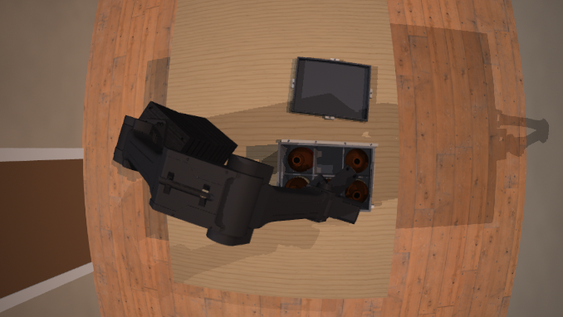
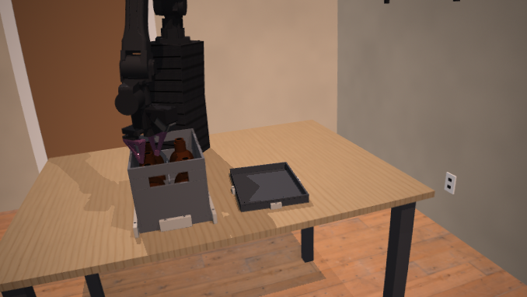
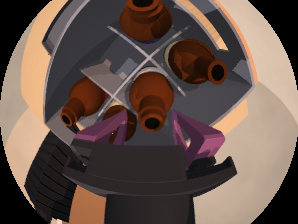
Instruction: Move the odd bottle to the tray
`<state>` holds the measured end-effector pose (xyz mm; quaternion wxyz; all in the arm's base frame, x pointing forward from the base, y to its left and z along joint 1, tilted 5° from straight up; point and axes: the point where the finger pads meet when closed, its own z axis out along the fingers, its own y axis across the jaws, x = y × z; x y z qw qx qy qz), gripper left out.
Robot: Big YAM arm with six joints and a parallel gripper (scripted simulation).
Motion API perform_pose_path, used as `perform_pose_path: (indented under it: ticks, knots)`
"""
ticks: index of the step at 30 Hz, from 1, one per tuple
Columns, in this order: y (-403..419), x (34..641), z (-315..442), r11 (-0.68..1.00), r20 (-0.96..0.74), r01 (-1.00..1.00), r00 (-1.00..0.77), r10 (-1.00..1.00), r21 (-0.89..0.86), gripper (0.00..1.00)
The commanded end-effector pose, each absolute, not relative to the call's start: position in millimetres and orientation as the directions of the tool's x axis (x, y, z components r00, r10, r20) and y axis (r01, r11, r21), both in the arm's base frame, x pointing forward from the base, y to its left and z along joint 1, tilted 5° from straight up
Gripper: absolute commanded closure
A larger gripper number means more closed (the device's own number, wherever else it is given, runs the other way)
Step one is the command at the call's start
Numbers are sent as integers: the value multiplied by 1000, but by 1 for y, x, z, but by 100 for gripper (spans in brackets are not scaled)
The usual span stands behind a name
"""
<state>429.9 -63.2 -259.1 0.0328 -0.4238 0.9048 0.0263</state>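
Observation:
The grey crate [image 1: 328,143] [image 2: 171,206] [image 3: 57,85] holds five brown bottles. In the top view the tray-side middle compartment is empty. A middle bottle [image 3: 151,92] stands in the other row. Around it in the wrist view are a top bottle [image 3: 145,22], a right bottle [image 3: 190,62], a left bottle [image 3: 86,97] and a lower bottle, partly behind a finger. My gripper [image 3: 150,115] [image 2: 150,155] is open, its purple fingertips on either side of the middle bottle's neck, with gaps. I cannot tell which neck differs. The dark tray [image 1: 332,79] [image 2: 276,184] is empty.
The tray lies beside the crate's long side, with a gap between them. The crate's walls and thin dividers [image 3: 148,57] stand around the bottles. My arm [image 1: 187,191] reaches over the crate's near left part and hides some of it in the top view.

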Motion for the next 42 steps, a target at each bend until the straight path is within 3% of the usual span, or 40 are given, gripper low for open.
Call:
perform_pose_path:
  ticks: [1, 12, 13, 42]
  knots:
    - [-59, 450, -256, 637, -103, -771, -632, -768, -16, 39]
    - [-59, 450, -256, 637, -103, -771, -632, -768, -16, 39]
    - [-59, 450, -256, 637, -103, -771, -632, -768, -16, 100]
    - [-58, 449, -255, 636, -102, -772, -632, -769, -14, 100]
